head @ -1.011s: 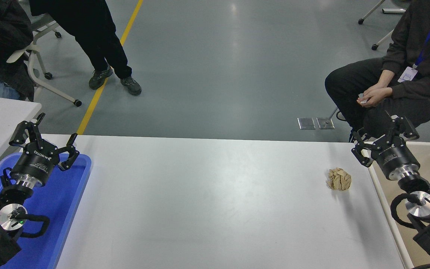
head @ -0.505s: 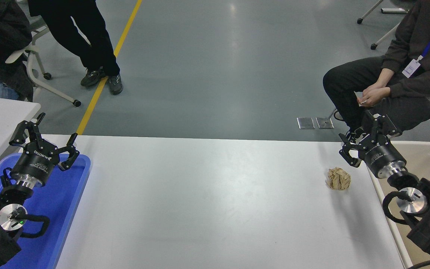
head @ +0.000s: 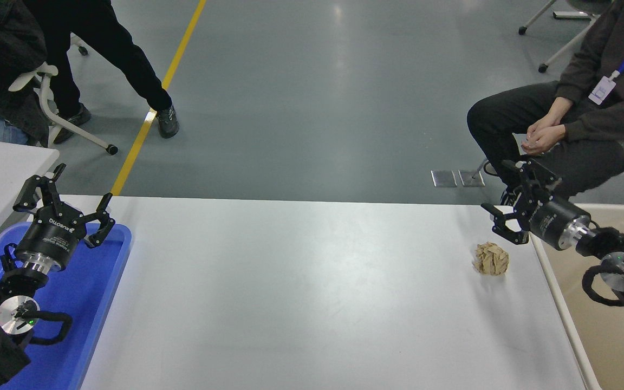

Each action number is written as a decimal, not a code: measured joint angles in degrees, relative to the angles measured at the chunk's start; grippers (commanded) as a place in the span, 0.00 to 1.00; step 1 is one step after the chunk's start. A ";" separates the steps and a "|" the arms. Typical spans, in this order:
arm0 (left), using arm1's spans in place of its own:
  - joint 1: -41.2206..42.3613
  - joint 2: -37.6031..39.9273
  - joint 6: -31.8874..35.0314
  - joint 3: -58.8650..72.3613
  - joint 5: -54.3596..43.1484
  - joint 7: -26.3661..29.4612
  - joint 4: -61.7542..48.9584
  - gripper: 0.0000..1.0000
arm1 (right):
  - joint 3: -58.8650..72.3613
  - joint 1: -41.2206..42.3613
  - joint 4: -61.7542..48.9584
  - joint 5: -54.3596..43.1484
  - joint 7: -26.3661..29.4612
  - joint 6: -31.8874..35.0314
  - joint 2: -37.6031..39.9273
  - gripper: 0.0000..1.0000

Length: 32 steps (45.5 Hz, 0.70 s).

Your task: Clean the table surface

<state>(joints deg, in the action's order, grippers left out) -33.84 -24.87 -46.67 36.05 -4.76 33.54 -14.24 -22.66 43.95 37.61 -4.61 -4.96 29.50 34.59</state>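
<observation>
the white tabletop (head: 301, 292) fills the lower half of the view, and the only litter on it is a crumpled ball of brown paper (head: 491, 258) lying at about three o'clock from the tabletop's middle, near the right edge. a beige bin (head: 604, 330) stands just beside that edge at three o'clock, and a blue tray (head: 103, 276) sits at nine o'clock. the right pincer (head: 504, 208) reaches in from the right, its fingers spread wide and holding nothing; it hangs up and a little to one o'clock of the paper ball, near it but not touching. the left pincer (head: 65, 195) is parked over the blue tray, also spread open and empty. a person (head: 577, 119) sits beyond the far right corner with hands clasped. the step in hand looks like the approach for a pick-up: the litter is not yet gripped. the next move likely calls for bringing the open fingers down around the ball, closing gently because crumpled paper gives and can slip, then carrying it toward the bin at three o'clock.
</observation>
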 measured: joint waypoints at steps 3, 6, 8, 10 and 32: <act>0.00 0.00 0.00 -0.01 0.00 0.00 0.00 1.00 | 0.78 0.10 2.48 -0.74 2.91 0.09 1.75 1.00; 0.00 0.00 0.00 -0.01 0.00 0.00 0.00 1.00 | 1.64 0.22 4.61 -1.26 5.85 0.01 3.02 0.99; 0.00 0.00 0.00 -0.01 0.00 0.00 0.00 1.00 | 2.11 0.29 5.61 -1.50 7.47 -0.15 3.59 0.99; 0.00 0.00 0.00 -0.01 0.00 0.01 0.00 1.00 | 2.63 0.55 6.57 -1.70 9.44 -0.36 4.13 0.99; 0.00 0.00 0.00 -0.02 0.00 0.02 0.00 1.00 | 7.90 7.71 8.52 0.18 27.29 -11.03 1.45 0.99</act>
<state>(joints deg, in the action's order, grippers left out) -33.84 -24.87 -46.67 36.04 -4.76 33.56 -14.24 -14.76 51.66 46.13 -4.43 22.33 18.46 36.04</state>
